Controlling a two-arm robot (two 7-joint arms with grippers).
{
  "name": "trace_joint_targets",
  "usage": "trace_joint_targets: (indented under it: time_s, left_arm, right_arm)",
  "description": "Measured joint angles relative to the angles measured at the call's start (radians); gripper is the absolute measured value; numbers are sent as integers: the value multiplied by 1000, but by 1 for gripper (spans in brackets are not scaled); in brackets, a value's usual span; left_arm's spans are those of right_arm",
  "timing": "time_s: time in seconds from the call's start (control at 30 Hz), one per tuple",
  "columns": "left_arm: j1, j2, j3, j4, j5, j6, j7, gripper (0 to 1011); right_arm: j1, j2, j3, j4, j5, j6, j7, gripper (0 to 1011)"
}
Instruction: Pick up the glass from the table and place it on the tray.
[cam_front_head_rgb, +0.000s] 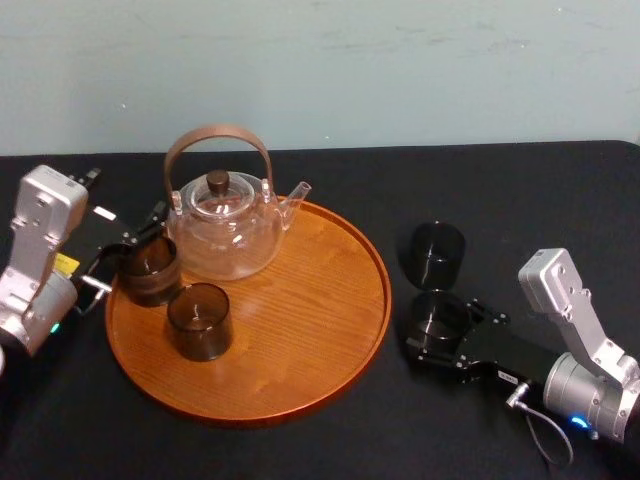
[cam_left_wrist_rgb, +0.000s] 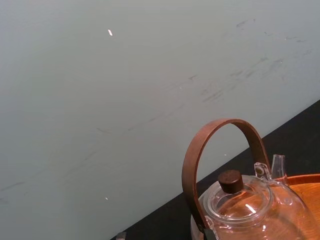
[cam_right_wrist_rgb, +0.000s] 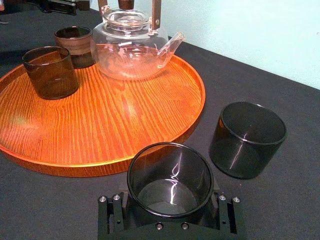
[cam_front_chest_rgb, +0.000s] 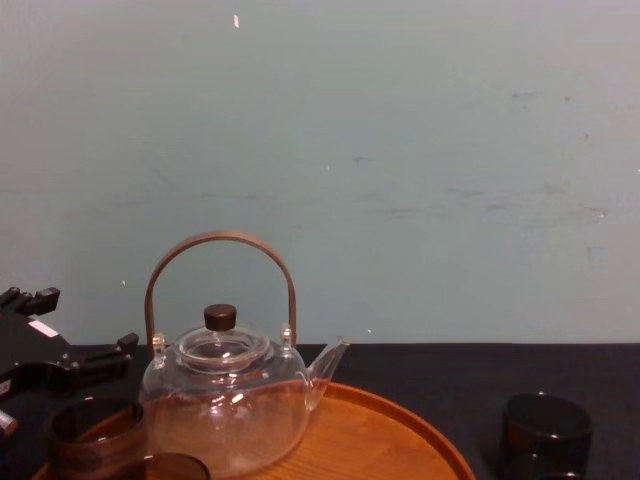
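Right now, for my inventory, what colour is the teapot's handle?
Brown. The teapot's handle shows best in the left wrist view.

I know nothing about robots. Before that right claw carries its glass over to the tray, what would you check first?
1. Glass sits in the right claw: ok, standing on the table beside the tray.
2. Landing spot: ok, bare wood on the tray's right part.
3. Neighbouring glass apart from it: cannot tell, very close.
4. Teapot, front tray glass, left tray glass out of the path: ok, all toward the tray's left side.
5. Left claw clear: ok, at the tray's left edge.
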Motion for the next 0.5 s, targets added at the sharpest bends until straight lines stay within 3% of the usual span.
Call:
trace_joint_targets:
  time_s: [0.5]
  left_arm:
    - [0, 0, 0, 0, 0, 0, 0, 1001]
  right_arm:
    - [-1, 1, 1, -2, 0, -2, -1, 905]
